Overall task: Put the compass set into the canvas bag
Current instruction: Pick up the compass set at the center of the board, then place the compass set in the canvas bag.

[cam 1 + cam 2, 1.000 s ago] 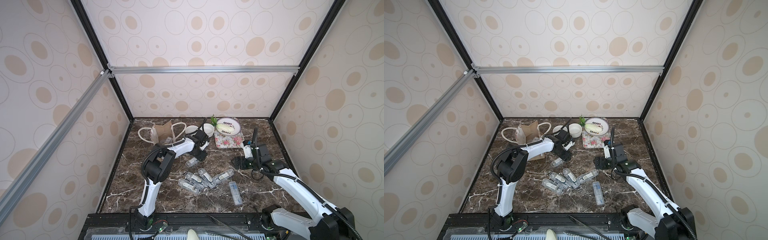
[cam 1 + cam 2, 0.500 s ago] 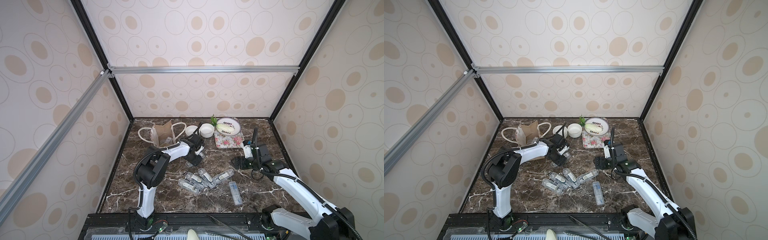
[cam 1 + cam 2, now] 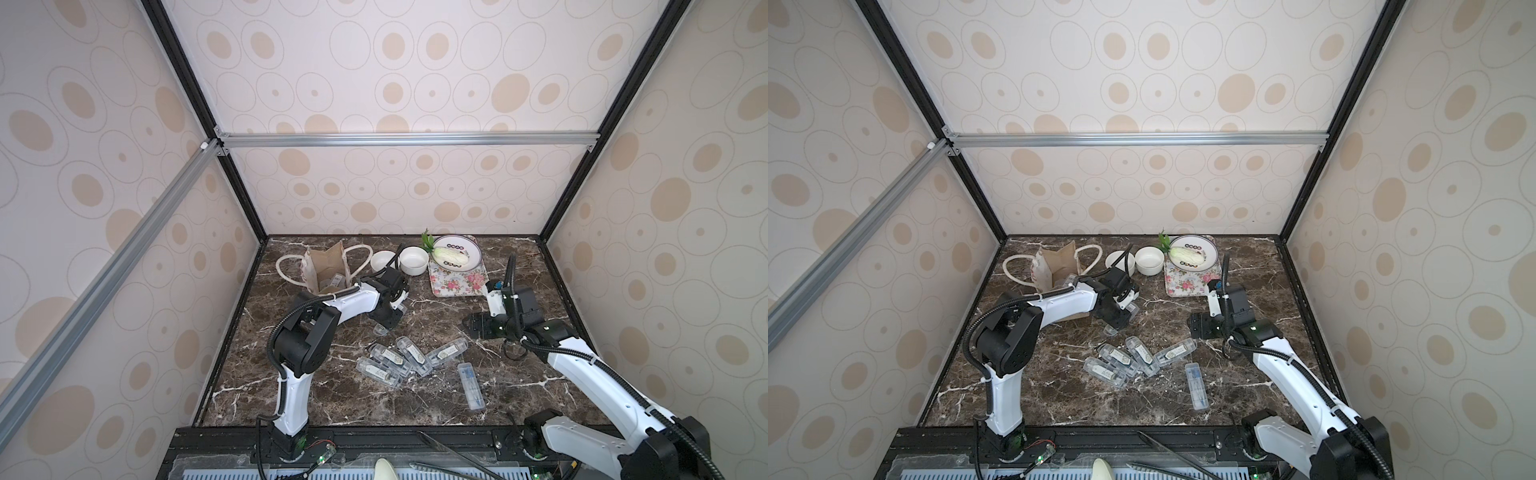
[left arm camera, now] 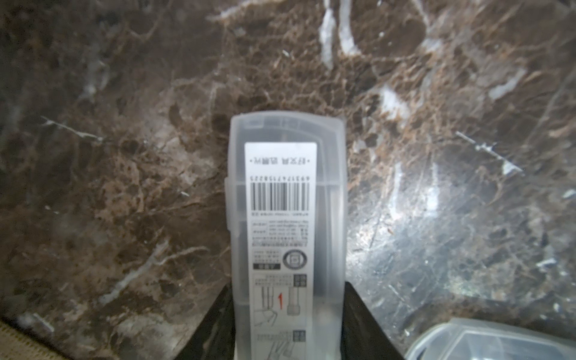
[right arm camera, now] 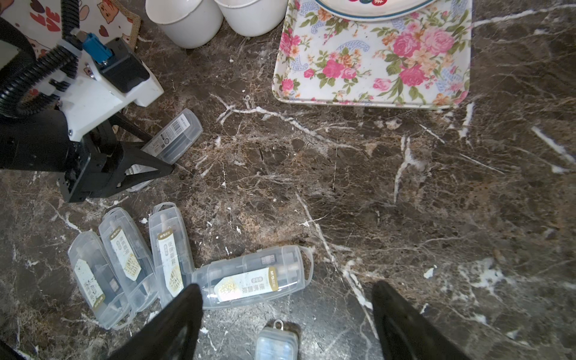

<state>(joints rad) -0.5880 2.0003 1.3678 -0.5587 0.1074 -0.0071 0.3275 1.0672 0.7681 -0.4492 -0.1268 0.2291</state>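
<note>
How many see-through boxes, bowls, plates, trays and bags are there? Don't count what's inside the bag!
Canvas bag: 1
Clear compass cases outside it: 6
White bowls: 2
Plate: 1
Floral tray: 1
Total: 11

The left arm [image 3: 353, 303] stretches low, its gripper [image 3: 386, 324] angled downward just beside the canvas bag [image 3: 324, 266], jaws pressed against both sides of a compass set case [image 4: 286, 202]. The right gripper [image 3: 471, 326] hovers well apart from that bag, jaws spread and empty.
</note>
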